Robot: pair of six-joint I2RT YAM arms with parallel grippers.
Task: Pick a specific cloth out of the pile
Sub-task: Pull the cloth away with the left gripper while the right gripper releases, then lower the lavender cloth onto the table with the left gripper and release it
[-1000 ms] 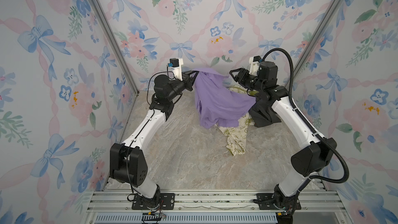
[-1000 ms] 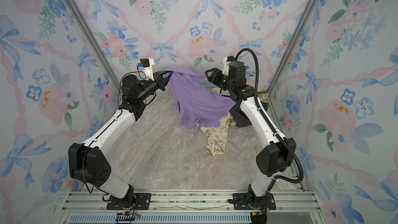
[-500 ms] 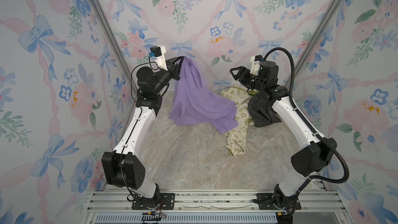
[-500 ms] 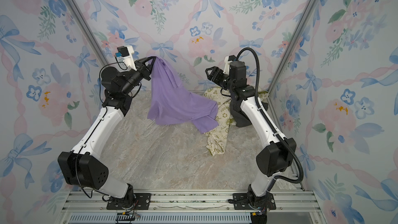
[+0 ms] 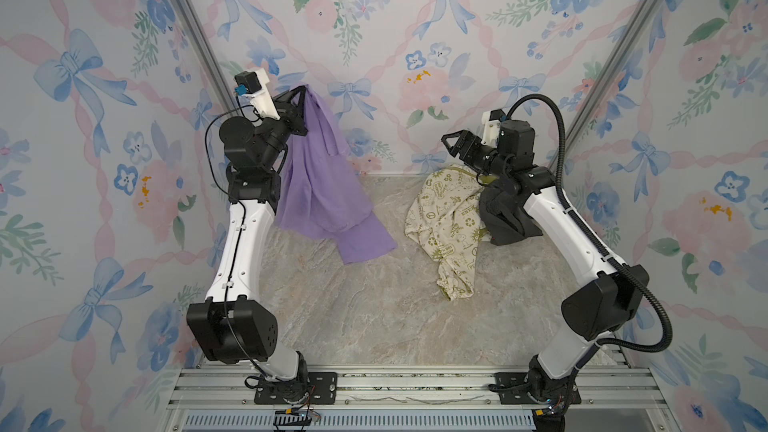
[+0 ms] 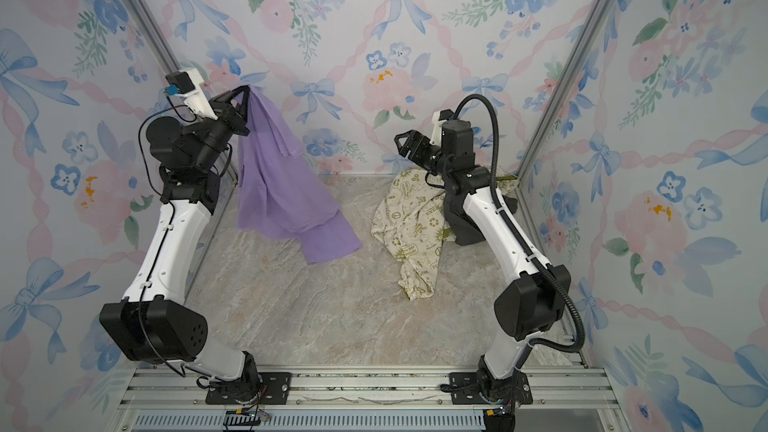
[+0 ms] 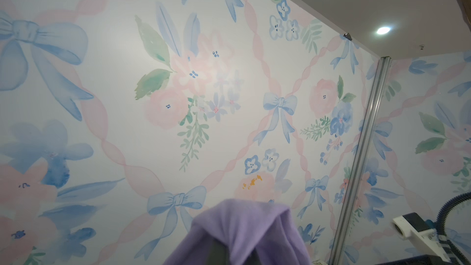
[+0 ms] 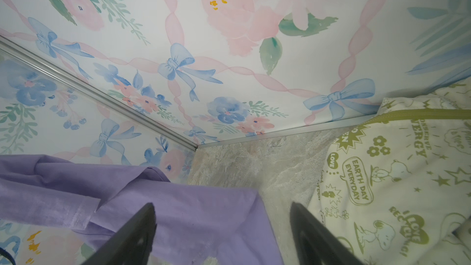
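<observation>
The lavender-purple cloth (image 5: 324, 184) (image 6: 278, 184) hangs from my left gripper (image 5: 305, 90) (image 6: 248, 90), which is shut on its top edge high at the back left. The cloth's lower end (image 5: 365, 247) rests on the floor, apart from the pile. In the left wrist view the cloth (image 7: 242, 225) drapes over the fingers and hides them. The pile's cream cloth with olive prints (image 5: 444, 218) (image 6: 411, 222) and dark cloth (image 5: 507, 222) lie at the back right. Above them my right gripper (image 5: 446, 143) (image 6: 399, 143) (image 8: 221, 207) stands open and empty, facing the lavender cloth (image 8: 178, 212).
Floral walls close in the marble floor (image 5: 374, 317) on three sides, with metal corner posts (image 5: 195, 35) (image 5: 623, 47). The arms' base rail (image 5: 374, 384) runs along the front. The right arm (image 5: 561, 222) crosses over the dark cloth.
My left arm has swung left and upward, carrying the lavender cloth off the pile and away from the right gripper. The right gripper's jaws have spread wider.
</observation>
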